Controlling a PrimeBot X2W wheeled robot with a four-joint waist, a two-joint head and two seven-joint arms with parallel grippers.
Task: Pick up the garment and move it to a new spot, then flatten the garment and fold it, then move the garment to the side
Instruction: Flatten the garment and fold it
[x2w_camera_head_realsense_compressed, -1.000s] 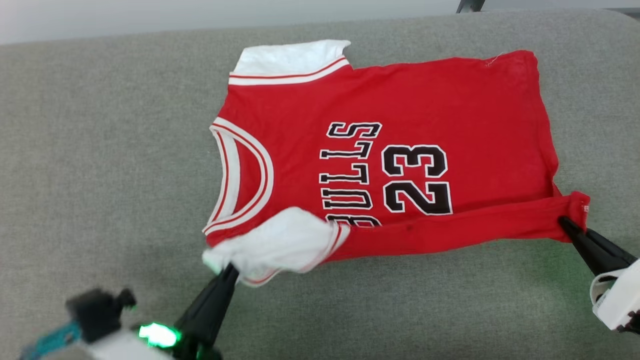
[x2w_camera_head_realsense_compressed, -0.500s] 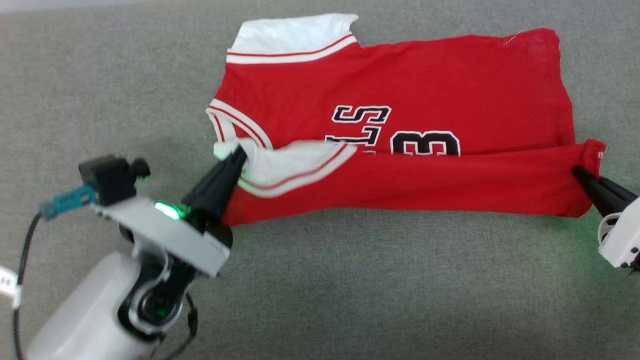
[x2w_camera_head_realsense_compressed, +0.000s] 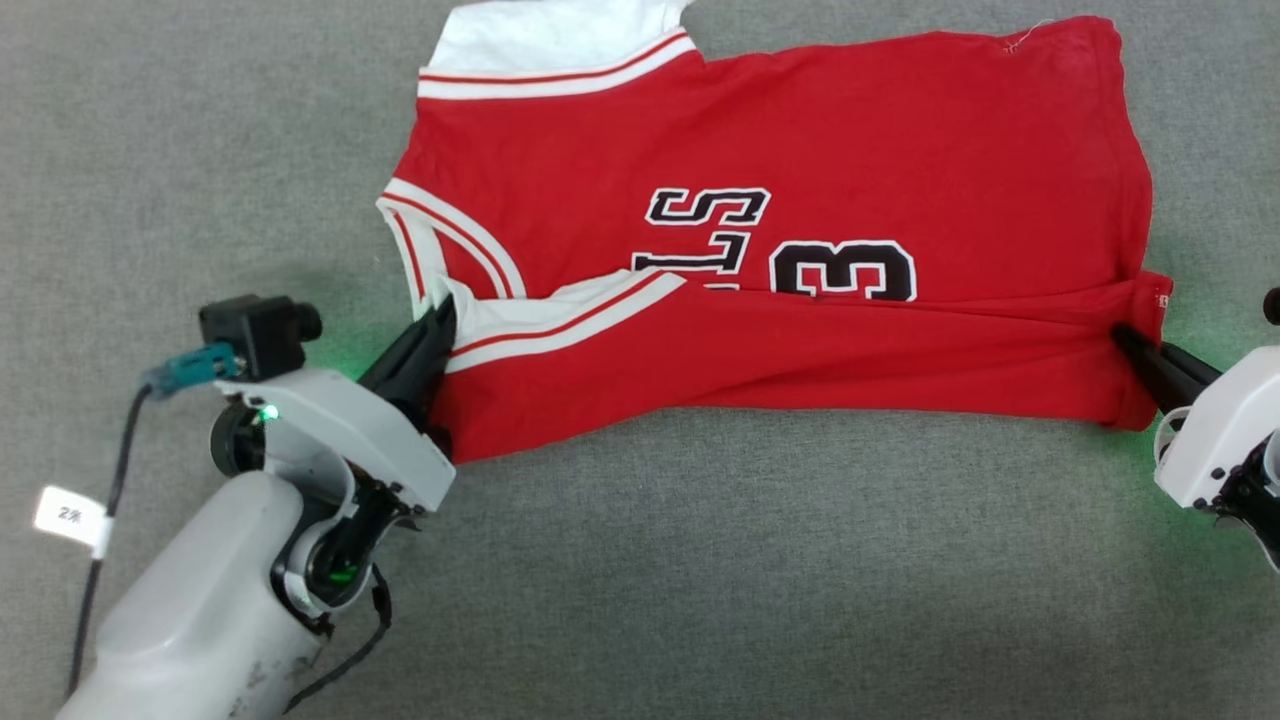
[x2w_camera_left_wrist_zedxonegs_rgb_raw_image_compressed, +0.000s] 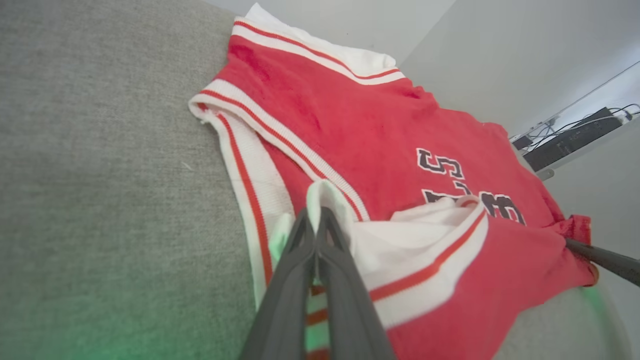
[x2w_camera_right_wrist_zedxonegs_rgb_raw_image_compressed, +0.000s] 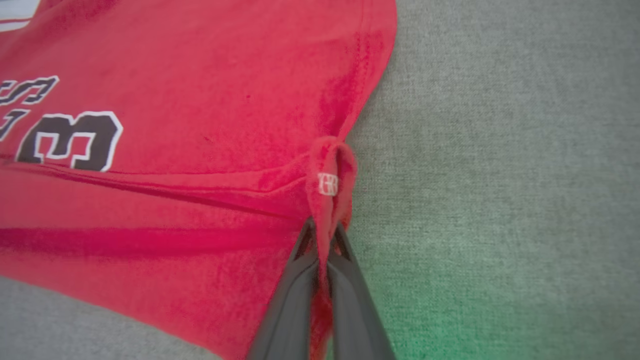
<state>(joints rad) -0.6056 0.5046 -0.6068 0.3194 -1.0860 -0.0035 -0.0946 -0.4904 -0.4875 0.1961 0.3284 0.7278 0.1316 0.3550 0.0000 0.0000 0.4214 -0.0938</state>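
Note:
The garment (x2w_camera_head_realsense_compressed: 800, 150), a red jersey with white sleeves and black numerals, lies on the grey cloth surface with its near long edge folded over onto the lettering. My left gripper (x2w_camera_head_realsense_compressed: 443, 312) is shut on the white near sleeve beside the neckline, and the left wrist view shows the garment (x2w_camera_left_wrist_zedxonegs_rgb_raw_image_compressed: 350, 125) with that sleeve pinched in the left gripper (x2w_camera_left_wrist_zedxonegs_rgb_raw_image_compressed: 316, 215). My right gripper (x2w_camera_head_realsense_compressed: 1122, 336) is shut on the folded hem corner at the right end. The right wrist view shows the garment (x2w_camera_right_wrist_zedxonegs_rgb_raw_image_compressed: 175, 100) with red fabric squeezed in the right gripper (x2w_camera_right_wrist_zedxonegs_rgb_raw_image_compressed: 322, 227).
Grey fabric surface (x2w_camera_head_realsense_compressed: 700, 560) spreads all round the jersey, with open room in front and to the left. A pale wall and a dark device with cables (x2w_camera_left_wrist_zedxonegs_rgb_raw_image_compressed: 570, 140) show past the surface's far edge in the left wrist view.
Both grippers carried the near edge away from me over the jersey, so the fold now hides the lower lettering and half the numerals. The head camera tilted down, shifting the whole picture.

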